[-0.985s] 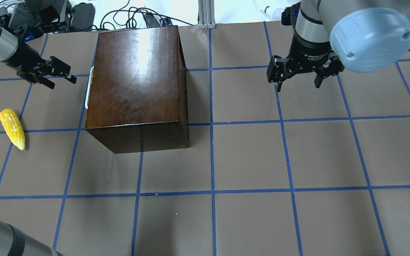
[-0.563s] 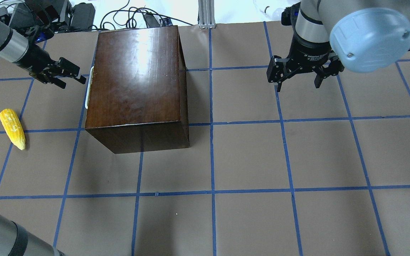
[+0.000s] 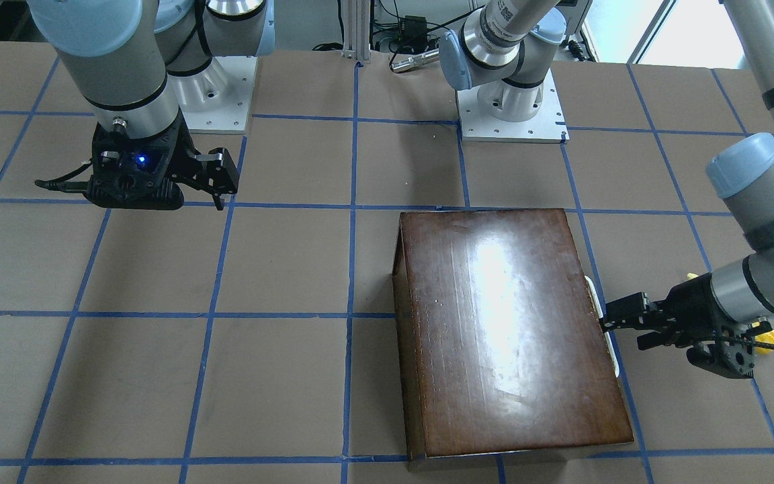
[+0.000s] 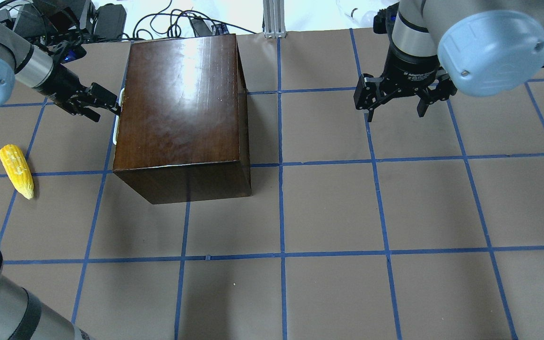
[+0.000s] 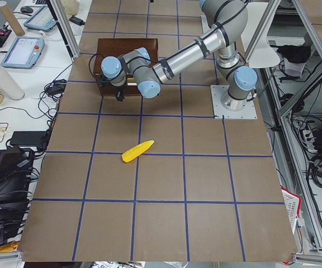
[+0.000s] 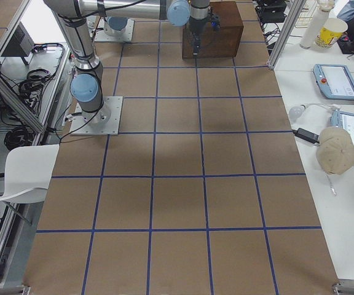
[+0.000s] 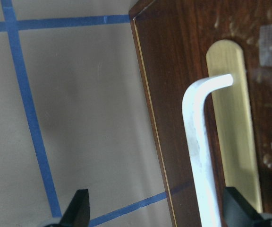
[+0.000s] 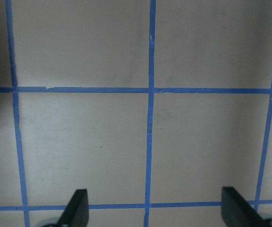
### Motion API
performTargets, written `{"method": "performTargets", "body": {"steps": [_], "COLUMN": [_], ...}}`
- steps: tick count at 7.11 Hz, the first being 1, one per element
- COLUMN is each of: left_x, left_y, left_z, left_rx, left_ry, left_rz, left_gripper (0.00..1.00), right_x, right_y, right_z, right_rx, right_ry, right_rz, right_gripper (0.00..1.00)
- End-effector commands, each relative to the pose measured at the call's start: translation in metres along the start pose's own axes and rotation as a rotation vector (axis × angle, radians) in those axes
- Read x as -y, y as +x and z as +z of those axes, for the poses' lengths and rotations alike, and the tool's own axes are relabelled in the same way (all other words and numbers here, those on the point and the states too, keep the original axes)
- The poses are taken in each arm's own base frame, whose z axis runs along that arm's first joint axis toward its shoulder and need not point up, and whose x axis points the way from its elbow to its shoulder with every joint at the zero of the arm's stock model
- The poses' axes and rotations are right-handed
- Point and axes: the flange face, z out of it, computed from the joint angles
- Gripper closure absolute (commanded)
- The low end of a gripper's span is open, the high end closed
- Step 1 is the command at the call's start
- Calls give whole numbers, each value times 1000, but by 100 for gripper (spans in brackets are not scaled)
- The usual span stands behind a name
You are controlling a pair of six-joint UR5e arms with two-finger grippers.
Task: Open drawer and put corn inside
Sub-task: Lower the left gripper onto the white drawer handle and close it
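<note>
Across brown blue-taped table (image 4: 328, 208): left fingers (image 7: 79, 208) spread astride drawer handle (image 7: 199, 156); right fingers (image 8: 77, 208) spread, empty.

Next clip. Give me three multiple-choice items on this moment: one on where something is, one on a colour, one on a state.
1. Where is the corn?
A. On the table, apart from the box
B. Atop the box
C. On the floor

2. What colour is the handle?
A. Black
B. Whitish
C. Red

3. The drawer is:
A. Fully out
B. Half out
C. Shut

Answers:
1 A: in the overhead view it lies on bare table, left of the box.
2 B: the left wrist view shows it pale against the dark front.
3 C: the handle sits right at the box's side and no tray shows.
</note>
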Motion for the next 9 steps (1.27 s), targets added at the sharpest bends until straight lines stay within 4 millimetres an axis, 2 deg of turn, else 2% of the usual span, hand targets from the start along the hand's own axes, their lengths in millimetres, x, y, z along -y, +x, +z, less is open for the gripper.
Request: {"method": "performTargets", "body": {"steps": [1, 3, 6, 9], "left_x": [2, 3, 4, 4], "left_y": [-4, -7, -8, -7], "left_z": [12, 19, 13, 20], "left_rx": [-11, -18, -12, -49], "left_ry": [-16, -26, -17, -17], "left_rz": [-2, -4, -2, -9], "left_gripper": [0, 0, 0, 0], "right_x": [0, 0, 0, 0], "right_y": [0, 0, 0, 0], "right_z": [0, 0, 0, 1], "right_rx": [-1, -1, -1, -1], "right_ry": [1, -1, -1, -2], "right_rz": [0, 0, 0, 0], "right_gripper": [0, 0, 0, 0]}}
